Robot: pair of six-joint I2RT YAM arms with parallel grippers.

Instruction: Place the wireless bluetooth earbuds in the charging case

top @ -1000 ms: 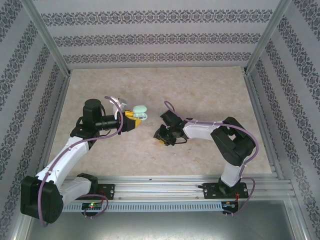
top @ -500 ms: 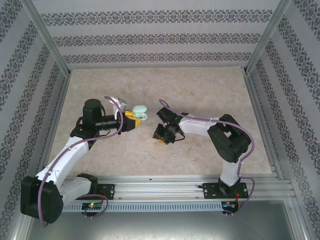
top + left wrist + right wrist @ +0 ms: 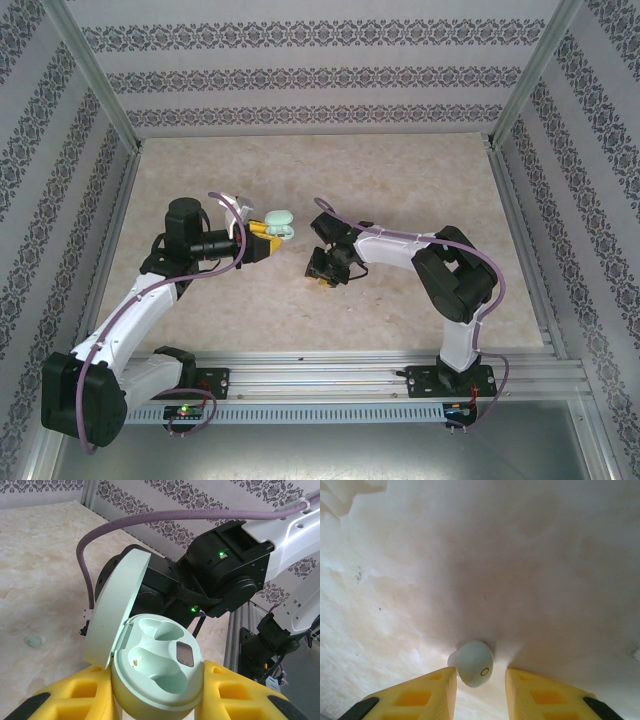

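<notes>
My left gripper [image 3: 157, 685] is shut on the pale green charging case [image 3: 160, 675] and holds it above the table. Its lid [image 3: 117, 610] stands open and both wells are bare. In the top view the case [image 3: 280, 222] juts from the left gripper [image 3: 262, 238]. My right gripper [image 3: 481, 677] is down at the table, open, with a pale green earbud [image 3: 475, 662] between its yellow fingers. The bud lies by the left finger [image 3: 427, 692], with a gap to the right one. In the left wrist view a small pale green earbud [image 3: 33, 640] lies on the table left of the lid.
The right arm [image 3: 400, 248] reaches leftward, its gripper [image 3: 322, 275] close to the held case. The marble tabletop [image 3: 330, 170] is ringed by patterned walls and metal posts. A rail [image 3: 340, 375] runs along the near edge.
The right arm's wrist and forearm have swung a little to the left and away from the near edge, with its gripper still low at the table. The left arm and case have not moved.
</notes>
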